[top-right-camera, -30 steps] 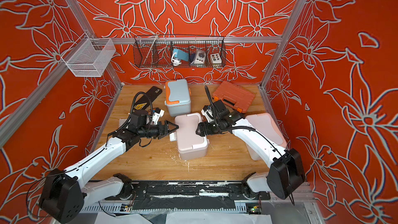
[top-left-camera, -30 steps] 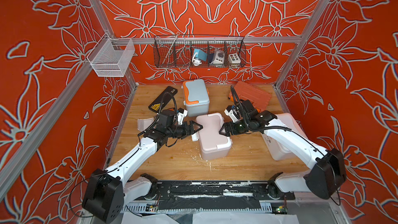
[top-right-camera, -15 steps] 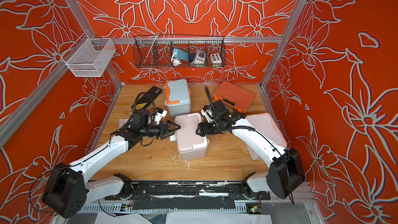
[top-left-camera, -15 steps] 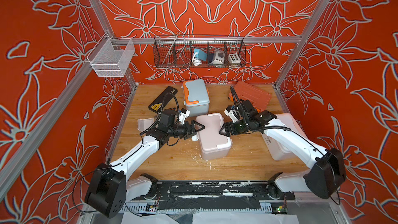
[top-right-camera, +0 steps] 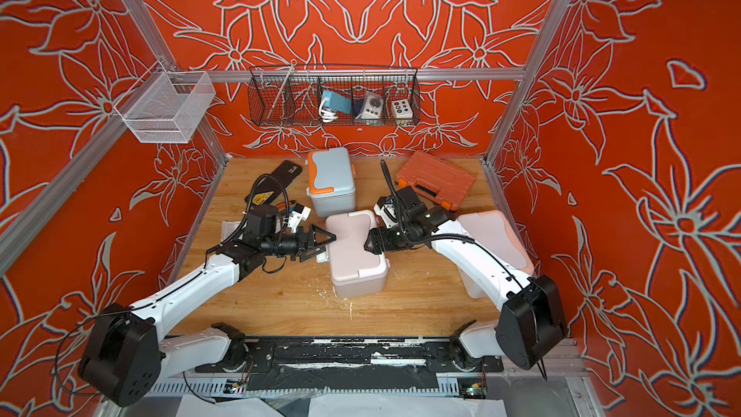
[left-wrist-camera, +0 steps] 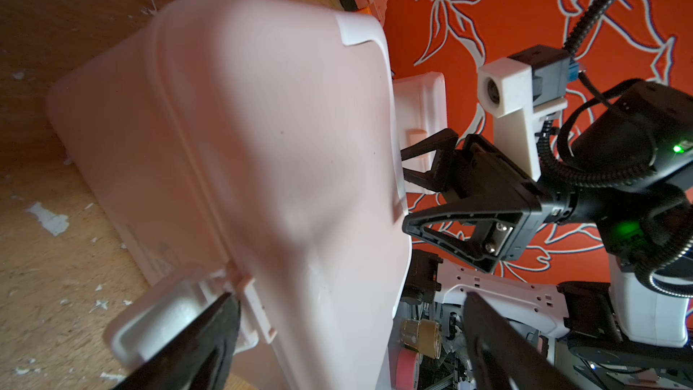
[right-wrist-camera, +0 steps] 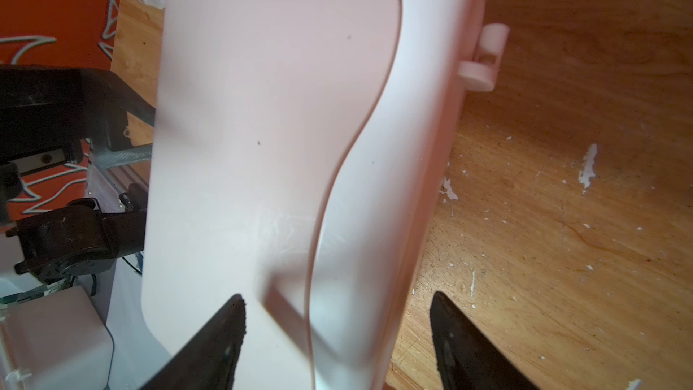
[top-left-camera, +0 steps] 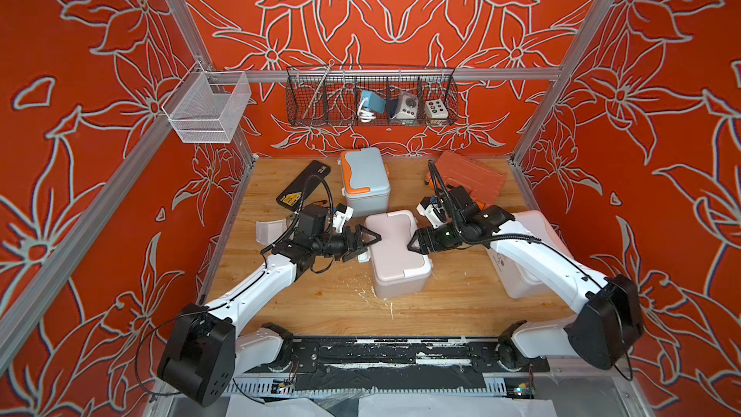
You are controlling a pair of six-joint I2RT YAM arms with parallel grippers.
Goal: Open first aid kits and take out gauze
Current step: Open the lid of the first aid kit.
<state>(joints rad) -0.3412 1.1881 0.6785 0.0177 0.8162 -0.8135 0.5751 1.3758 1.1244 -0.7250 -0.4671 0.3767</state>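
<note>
Three kits (top-right-camera: 331,170) (top-right-camera: 353,250) (top-right-camera: 499,238), two flat cases (top-right-camera: 288,170) (top-right-camera: 435,178), two grippers (top-right-camera: 326,248) (top-right-camera: 365,243).

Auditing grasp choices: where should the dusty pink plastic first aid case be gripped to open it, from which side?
Probably the white clip jutting from the dusty pink plastic case's lid seam, approached from the left arm's side: it sticks out, while the lid is smooth and rounded. The left gripper's open jaws sit beside it.
</note>
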